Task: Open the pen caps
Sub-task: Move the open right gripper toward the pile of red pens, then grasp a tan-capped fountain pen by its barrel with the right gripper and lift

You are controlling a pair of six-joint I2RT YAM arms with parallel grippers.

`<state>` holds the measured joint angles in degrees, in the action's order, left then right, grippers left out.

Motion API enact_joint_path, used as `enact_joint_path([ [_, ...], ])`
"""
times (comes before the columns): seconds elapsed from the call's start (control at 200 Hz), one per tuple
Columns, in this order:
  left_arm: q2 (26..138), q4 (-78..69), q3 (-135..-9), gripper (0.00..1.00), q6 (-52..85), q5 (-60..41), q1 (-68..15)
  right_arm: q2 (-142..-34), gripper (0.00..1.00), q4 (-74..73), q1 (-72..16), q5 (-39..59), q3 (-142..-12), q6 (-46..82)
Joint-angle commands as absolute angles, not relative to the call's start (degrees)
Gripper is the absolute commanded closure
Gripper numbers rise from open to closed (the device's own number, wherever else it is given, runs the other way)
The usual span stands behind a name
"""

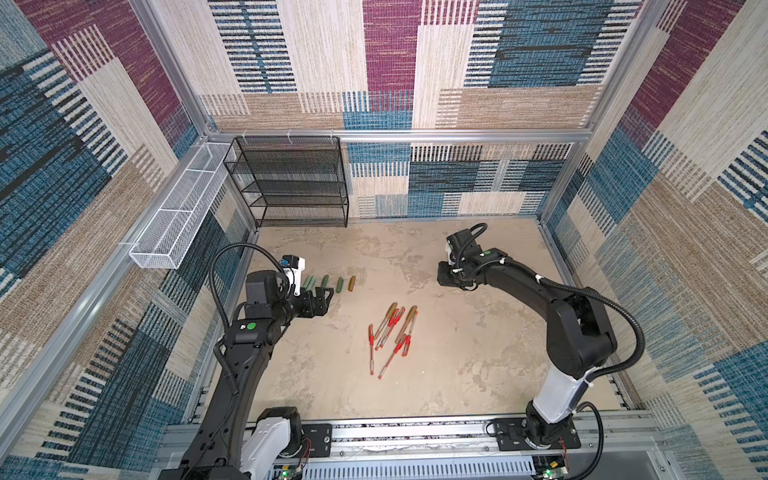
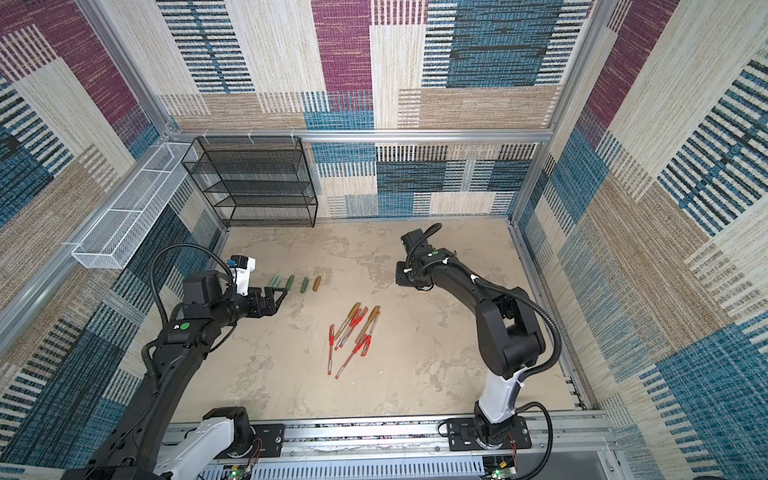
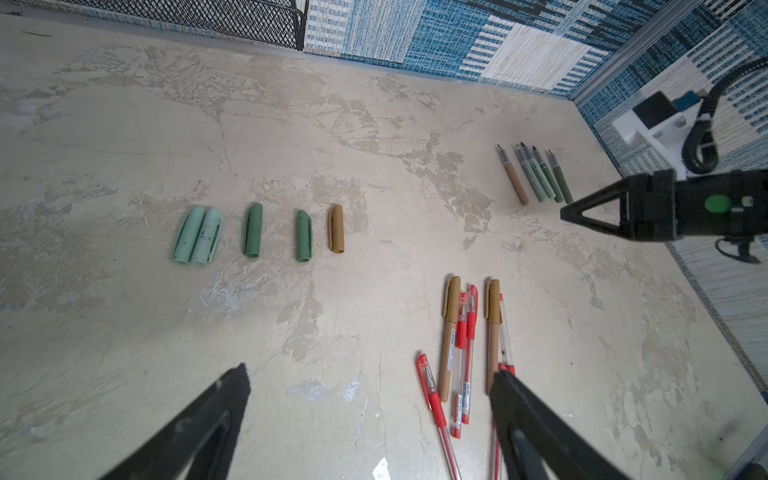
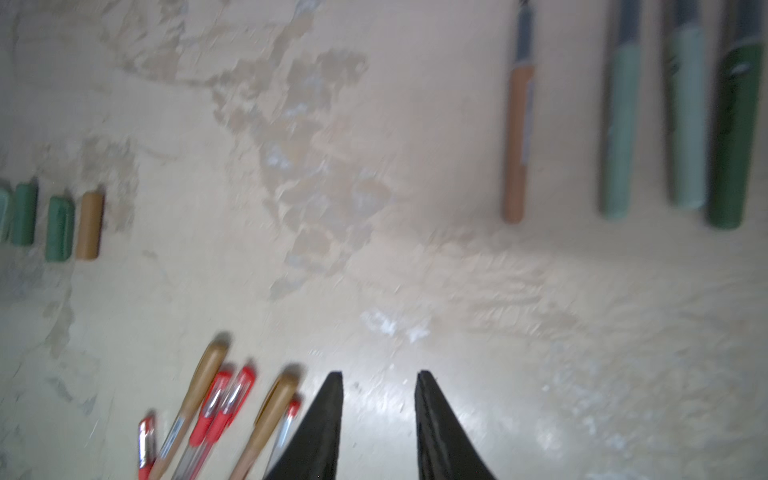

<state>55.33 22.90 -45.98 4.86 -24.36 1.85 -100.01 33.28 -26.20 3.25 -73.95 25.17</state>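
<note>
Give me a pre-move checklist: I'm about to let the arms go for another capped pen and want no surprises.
1. Empty left claw, jaws wide: ok.
2. Empty right claw, jaws parted: ok.
3. Some capped pens in the pile: ok, two gold-brown, several red.
4. Those pens lying separate for a clean grip: not ok, they overlap.
5. Row of removed caps clear of the pile: ok.
6. The uncapped pens clear of the pile: ok.
</note>
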Motion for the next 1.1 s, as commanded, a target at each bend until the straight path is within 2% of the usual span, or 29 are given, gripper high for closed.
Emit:
enact_joint_path([
  [0.0, 56.1, 21.7, -46.5, 0.06, 5.3, -25.1, 2.0, -96.8, 0.67, 31.1, -30.2, 3.8, -70.3, 33.2],
  [0.165, 56.4, 21.3, -46.5, 0.06, 5.5, -25.5, 2.0, -95.6, 0.67, 30.4, -37.5, 2.7, -66.8, 40.3],
  [0.401, 56.6, 21.2, -46.5, 0.06, 5.5, -25.4, 2.0, -100.3, 0.67, 29.1, -44.8, 2.3, -67.9, 44.4],
  [1.092, 57.2, 21.5, -46.8, 0.06, 5.0, -24.2, 2.3, -107.6, 0.70, 26.9, -46.1, 2.8, -68.9, 46.0],
])
